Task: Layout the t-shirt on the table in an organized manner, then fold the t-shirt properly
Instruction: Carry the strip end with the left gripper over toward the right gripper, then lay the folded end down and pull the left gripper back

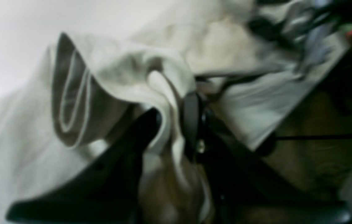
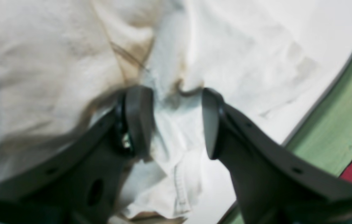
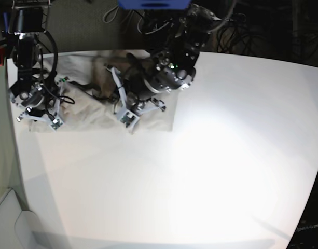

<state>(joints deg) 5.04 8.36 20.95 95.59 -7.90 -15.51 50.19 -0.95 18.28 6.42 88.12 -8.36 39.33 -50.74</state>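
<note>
Lab: cables (image 3: 236,26) behind white table (image 3: 200,171)

A blurred close-up from the left arm's wrist. The left tool (image 1: 171,124), two dark jaws, is pinched tight on a bunched fold of the pale grey-beige t-shirt (image 1: 116,74). A hemmed opening of the shirt gapes to the left. More rumpled cloth spreads over the white desk (image 1: 14,37); the desk edge runs at right.

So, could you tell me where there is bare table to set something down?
The table is bare across its near and right parts. The far-left corner is crowded: the t-shirt lies there, with the left gripper pinching it and the right gripper open over it.
</note>
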